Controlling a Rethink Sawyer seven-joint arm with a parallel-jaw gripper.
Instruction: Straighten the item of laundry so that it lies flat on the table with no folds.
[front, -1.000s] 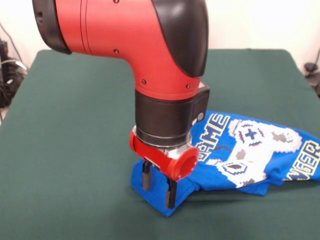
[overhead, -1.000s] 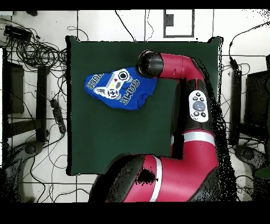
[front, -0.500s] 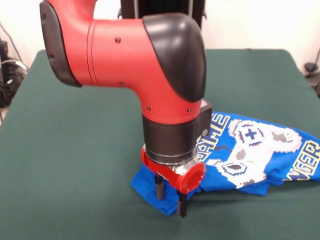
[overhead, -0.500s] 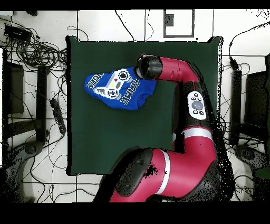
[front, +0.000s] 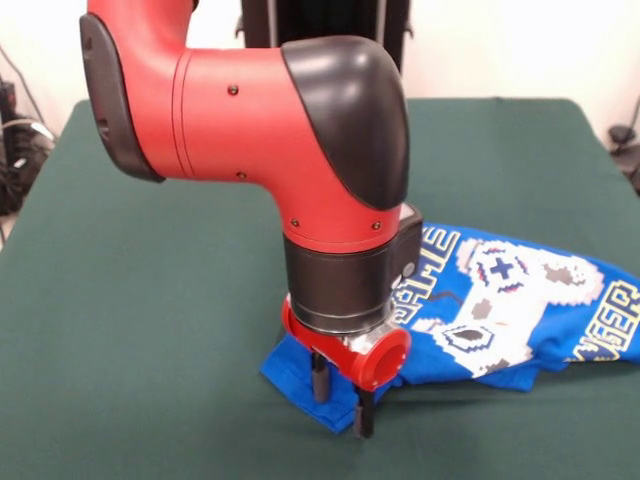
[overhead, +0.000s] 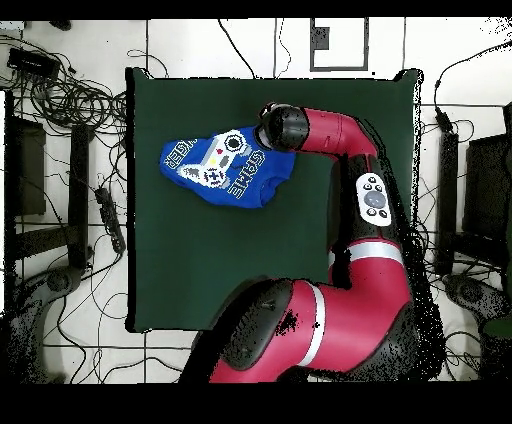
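Clearly we have the gripper (front: 340, 400) down low on the near corner of the T-shirt (front: 500, 310), its two dark fingers (front: 320, 378) set a little apart and pointing straight at the table (front: 150, 300). One finger stands on the blue cloth and the other comes down at the very edge of the corner, so the jaws straddle that edge; we cannot tell whether any cloth is pinched between them yet, and we read them as parted, not closed

The shirt lies on the right side of the table in the front view, bunched rather than spread: the controller print and the lettering are creased and skewed, the lower hem is tucked under, while the corner beneath the gripper lies flat and thin. In the overhead view the T-shirt (overhead: 220, 165) sits in the upper left part of the table (overhead: 250, 260), with the arm's wrist over its edge

We judge the corner was chosen because it is the free end of the cloth: gripped there, it can be drawn outward over open felt to pull the crease flat. Plenty of bare table lies on that side. The risk is dragging the whole shirt instead of unfolding it
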